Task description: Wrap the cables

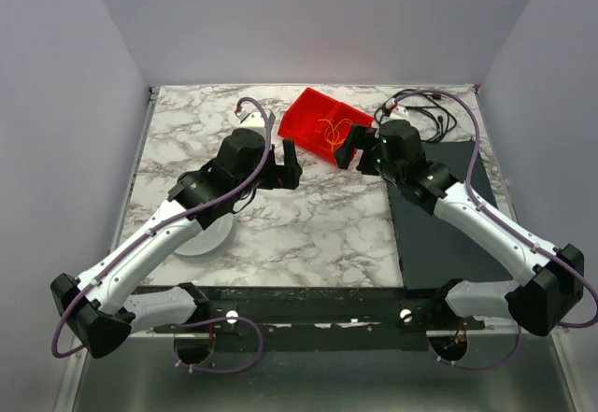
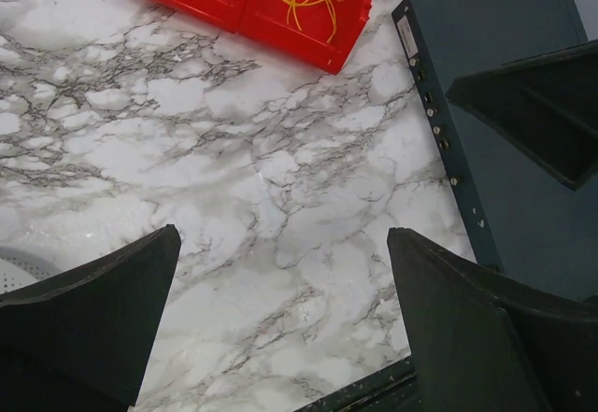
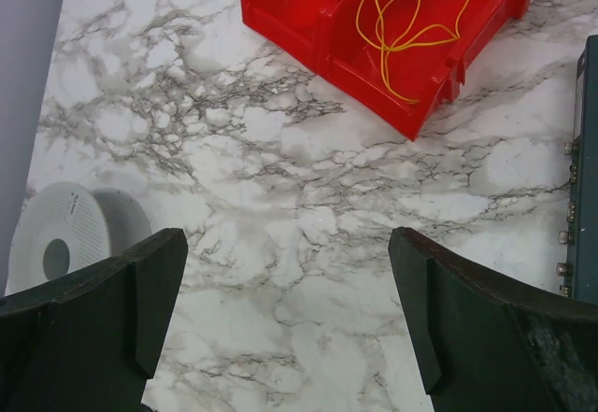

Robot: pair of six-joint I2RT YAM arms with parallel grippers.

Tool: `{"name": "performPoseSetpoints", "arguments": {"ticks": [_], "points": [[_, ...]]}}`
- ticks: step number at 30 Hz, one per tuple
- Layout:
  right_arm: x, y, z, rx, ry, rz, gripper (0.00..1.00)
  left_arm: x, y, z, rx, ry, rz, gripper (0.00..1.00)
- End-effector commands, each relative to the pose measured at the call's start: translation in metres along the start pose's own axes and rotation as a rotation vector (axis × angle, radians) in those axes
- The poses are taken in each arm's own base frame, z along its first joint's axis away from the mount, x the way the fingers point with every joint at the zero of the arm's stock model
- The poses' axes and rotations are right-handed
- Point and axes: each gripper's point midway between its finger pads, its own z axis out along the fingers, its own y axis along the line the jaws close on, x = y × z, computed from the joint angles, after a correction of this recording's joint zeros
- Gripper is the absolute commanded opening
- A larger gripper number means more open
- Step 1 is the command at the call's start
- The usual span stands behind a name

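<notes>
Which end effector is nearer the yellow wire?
Right. The right end effector is in the air, short of the red bin with the yellow wire; the left end effector is farther, short of it.

Bin [image 1: 301, 113] toward far edge of table [image 1: 308, 234], slightly right of middle, set askew. Thin wire tangle [image 1: 331, 131] in bin, in right compartment. Cord coil [image 1: 420, 113] at far right corner, behind flat box [image 1: 420, 244], which lies along right edge. Round disc [image 1: 207, 236] left of middle, toward near edge, partly under left arm. Left gripper [image 1: 291, 164] before bin; right gripper [image 1: 350, 148] high above table before bin, not touching.
</notes>
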Motion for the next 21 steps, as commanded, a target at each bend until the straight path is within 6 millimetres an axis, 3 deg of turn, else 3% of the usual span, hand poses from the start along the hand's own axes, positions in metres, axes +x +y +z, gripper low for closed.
{"name": "performPoseSetpoints", "arguments": {"ticks": [1, 14, 18, 21], "points": [[0.000, 0.002, -0.006, -0.016, -0.007, 0.005, 1.00, -0.008, -0.001, -0.009, 0.017, -0.036, -0.025, 0.99], [0.009, -0.003, -0.002, 0.004, 0.017, 0.004, 1.00, 0.015, 0.036, -0.009, -0.164, 0.002, -0.103, 0.99], [0.014, -0.006, -0.001, 0.017, 0.037, 0.004, 1.00, 0.033, 0.074, -0.008, -0.375, 0.018, -0.167, 0.99], [0.016, -0.008, -0.003, 0.020, 0.042, 0.004, 1.00, 0.062, 0.115, -0.012, -0.583, 0.052, -0.252, 0.99]]}}
